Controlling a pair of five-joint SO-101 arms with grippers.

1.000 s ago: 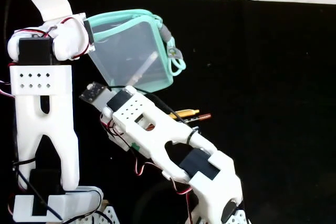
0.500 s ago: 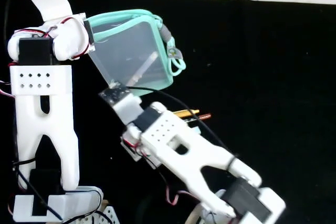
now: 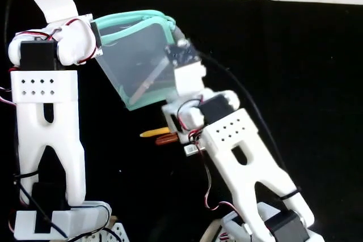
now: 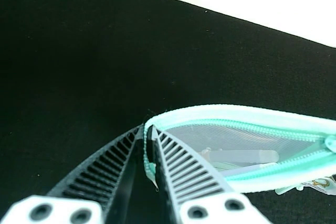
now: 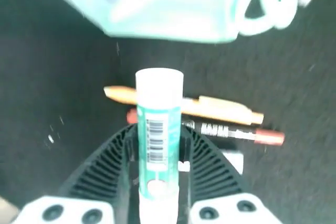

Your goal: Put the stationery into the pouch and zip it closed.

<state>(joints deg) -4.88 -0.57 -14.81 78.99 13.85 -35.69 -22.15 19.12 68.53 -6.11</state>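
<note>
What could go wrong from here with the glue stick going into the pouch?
The left gripper pinches the pouch at one end of its narrow mouth, so the glue stick could snag the zip edge. The right gripper holds the stick with its end jutting out; a bump might tilt it.

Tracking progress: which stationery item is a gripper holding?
The teal-labelled glue stick, in the right gripper; the yellow pen and brown pen lie on the table.
</note>
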